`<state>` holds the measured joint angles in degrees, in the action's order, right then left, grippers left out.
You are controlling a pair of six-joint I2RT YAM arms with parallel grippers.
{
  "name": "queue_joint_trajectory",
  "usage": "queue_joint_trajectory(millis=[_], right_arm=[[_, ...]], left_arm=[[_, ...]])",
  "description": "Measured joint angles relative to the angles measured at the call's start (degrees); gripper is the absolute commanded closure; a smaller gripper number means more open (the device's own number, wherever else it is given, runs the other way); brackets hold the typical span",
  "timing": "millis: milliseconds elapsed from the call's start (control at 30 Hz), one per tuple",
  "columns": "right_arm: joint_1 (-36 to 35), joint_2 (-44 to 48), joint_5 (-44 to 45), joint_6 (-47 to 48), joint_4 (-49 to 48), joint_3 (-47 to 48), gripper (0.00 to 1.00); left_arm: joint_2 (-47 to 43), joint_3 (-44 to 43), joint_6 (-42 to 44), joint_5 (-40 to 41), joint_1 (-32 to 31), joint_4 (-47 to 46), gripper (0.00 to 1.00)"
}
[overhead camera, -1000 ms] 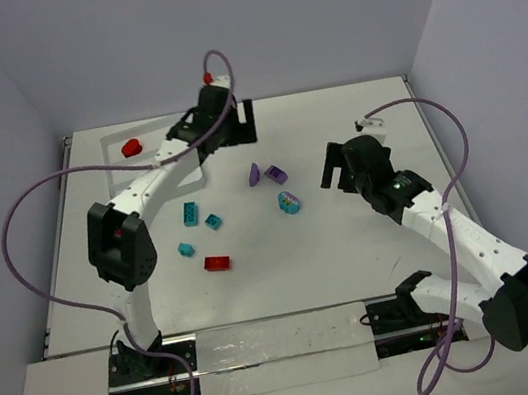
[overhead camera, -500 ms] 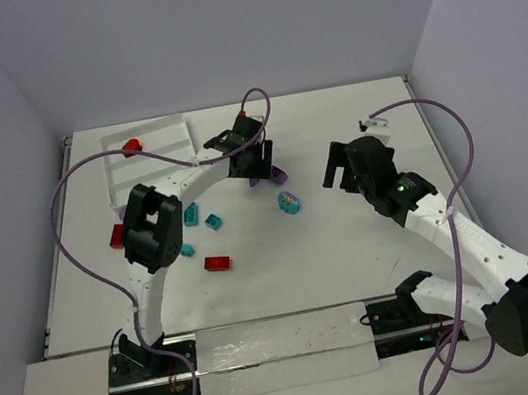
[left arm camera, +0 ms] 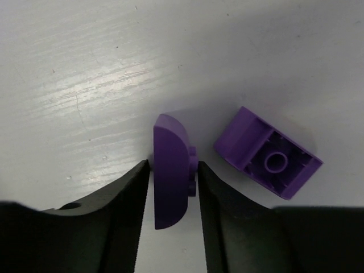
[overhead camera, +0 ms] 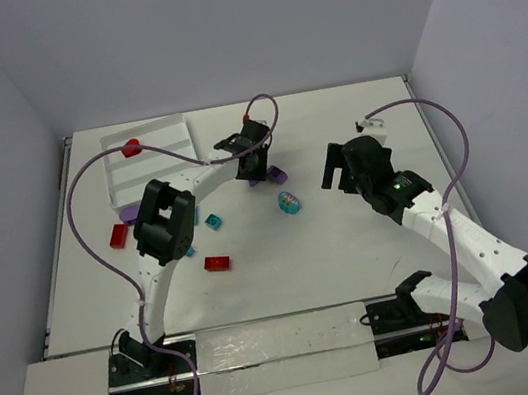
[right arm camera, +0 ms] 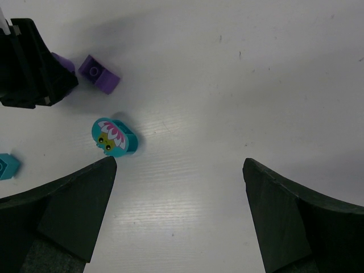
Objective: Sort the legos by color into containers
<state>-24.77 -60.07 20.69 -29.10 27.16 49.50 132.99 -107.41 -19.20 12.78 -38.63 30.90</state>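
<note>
Left gripper (left arm camera: 172, 164): low over the table (overhead camera: 356, 263), its fingers (left arm camera: 119, 216) close on either side of the curved brick (left arm camera: 169, 187). A thin sliver of table shows along one side, and I cannot tell if it clamps.
Right gripper (right arm camera: 179, 165): jaws spread wide, holding nothing, above bare table.
Curved brick: purple, on the table toward the far middle, well clear of every table edge.
Axis: its long side runs along the fingers. It lies on its side, with the studs facing the finger on the right of the left wrist view.
Upturned brick (left arm camera: 267, 161): purple, hollow underside up, just beside the curved brick but not touching it. Its long axis lies diagonal to the fingers.
Teal piece (right arm camera: 115, 136): rounded, near both purple bricks, between the two grippers.
Tray (overhead camera: 152, 165): white and ribbed, in the far left corner close to both table edges, with a red brick (overhead camera: 131, 148) at its far edge.
Room: open table lies right of and nearer than the teal piece.
</note>
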Motion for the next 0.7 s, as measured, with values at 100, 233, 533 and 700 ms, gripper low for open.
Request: queue_joint_trajectory(millis=[100,233,533,700], right_arm=[[0.00,-0.25,-0.03,0.04,-0.02,-0.02,0.00],[0.00,-0.90,-0.22,0.19,0.00,-0.02,0.00],[0.00,-1.28,-0.78,0.19,-0.06,0.00,0.00],[0.00,-1.28,-1.34,0.21,-0.15,0.00,0.00]], left_arm=[[0.81,-0.94,0.17,1.46,0.00,0.07,0.84],[0.78,-1.52,0.04,3.27,0.04,0.13,0.99],[-8.53,1.61,-1.95,1.55,6.03,0.78,1.00],[-17.53,3.43,-5.07,0.77,18.55,-0.26,1.00]])
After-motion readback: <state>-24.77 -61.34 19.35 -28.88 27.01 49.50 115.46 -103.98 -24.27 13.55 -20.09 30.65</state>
